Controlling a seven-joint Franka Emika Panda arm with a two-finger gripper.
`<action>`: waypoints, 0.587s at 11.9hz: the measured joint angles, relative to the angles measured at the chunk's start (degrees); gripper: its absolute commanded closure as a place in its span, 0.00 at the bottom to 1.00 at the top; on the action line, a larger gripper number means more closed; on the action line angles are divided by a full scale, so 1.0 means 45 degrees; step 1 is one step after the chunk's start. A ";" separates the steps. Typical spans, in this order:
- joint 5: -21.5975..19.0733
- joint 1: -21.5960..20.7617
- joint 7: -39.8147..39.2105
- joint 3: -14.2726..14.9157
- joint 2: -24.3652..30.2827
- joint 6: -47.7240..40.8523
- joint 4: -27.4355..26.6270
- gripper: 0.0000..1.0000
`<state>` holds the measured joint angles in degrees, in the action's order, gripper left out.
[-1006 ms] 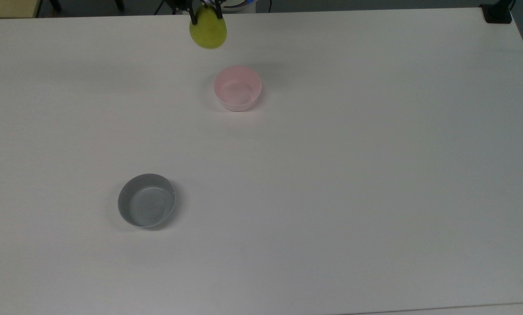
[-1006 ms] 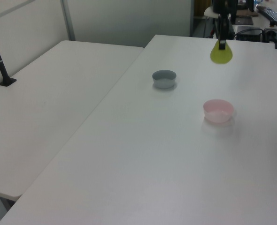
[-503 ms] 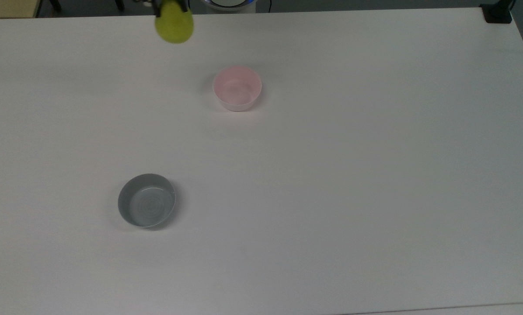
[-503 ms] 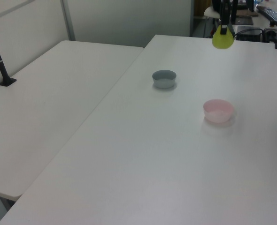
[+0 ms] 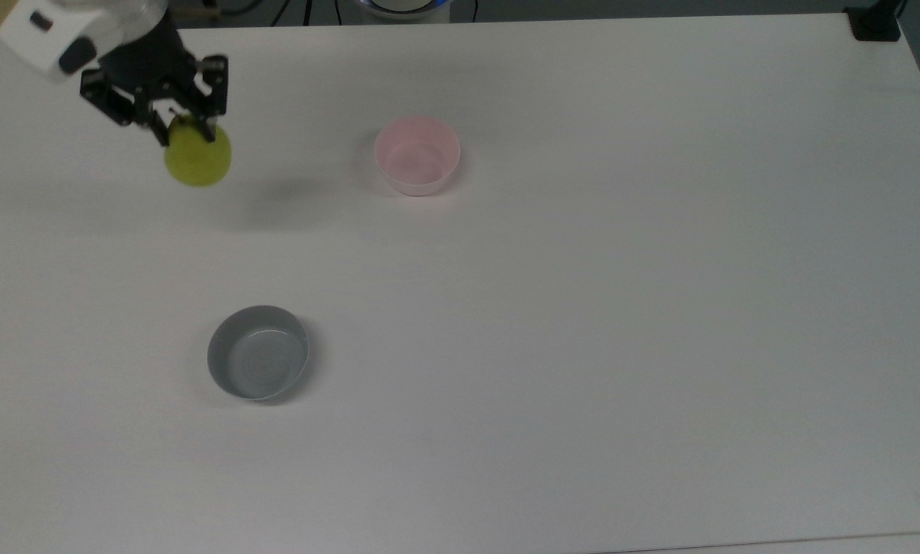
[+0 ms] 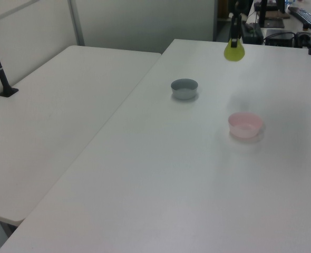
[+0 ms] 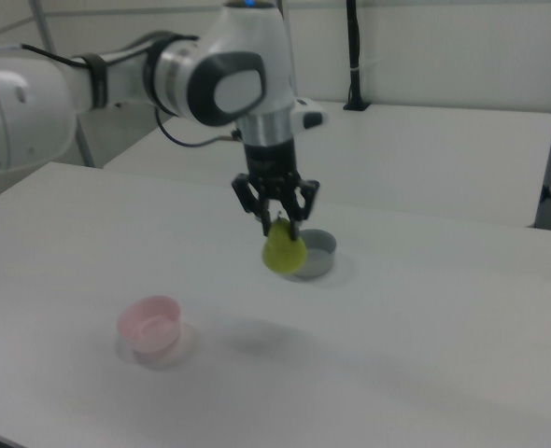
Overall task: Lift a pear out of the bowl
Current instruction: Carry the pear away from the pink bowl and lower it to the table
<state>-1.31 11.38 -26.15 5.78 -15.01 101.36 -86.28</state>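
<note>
Pear (image 5: 198,157) hangs in the air under the gripper (image 5: 185,129), pinched at its narrow top end so the fat end points down. My guess is the grip sits up there because the neck is slim enough to fit between the fingers (image 7: 263,222), which close on it from both sides. Held this way it could swing or slip; the hold looks small against the bulk below it.

Pink bowl (image 5: 417,155) stands empty on the white table (image 5: 583,308), well apart from the pear, toward the top view's top edge. Grey bowl (image 5: 258,352) is empty too, nearer the top view's bottom. In the right view the pear overlaps the grey bowl (image 7: 315,252), but the shadow on the table says it is high above the surface, not in that bowl.

So the pear is out of the pink bowl and clear of its rim; I judge the pick done, barring a drop.

Arm (image 7: 117,75) reaches in from the right view's left, elbow bent, last link turned straight down. Wrist is vertical, fingers pointing at the table. In the left view the pear (image 6: 233,51) hangs far back, past the pink bowl (image 6: 245,125).
</note>
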 measured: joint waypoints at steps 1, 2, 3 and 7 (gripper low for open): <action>0.0005 0.0239 -0.0131 0.0003 -0.0465 0.0452 0.0035 1.00; 0.0006 0.0463 -0.0269 0.0005 -0.0893 0.0860 0.0052 1.00; 0.0006 0.0645 -0.0526 0.0008 -0.1209 0.1190 0.0065 1.00; 0.0004 0.1196 -0.1188 0.0008 -0.2222 0.1649 0.0066 1.00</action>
<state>-1.30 16.76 -31.50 5.82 -25.01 108.78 -85.98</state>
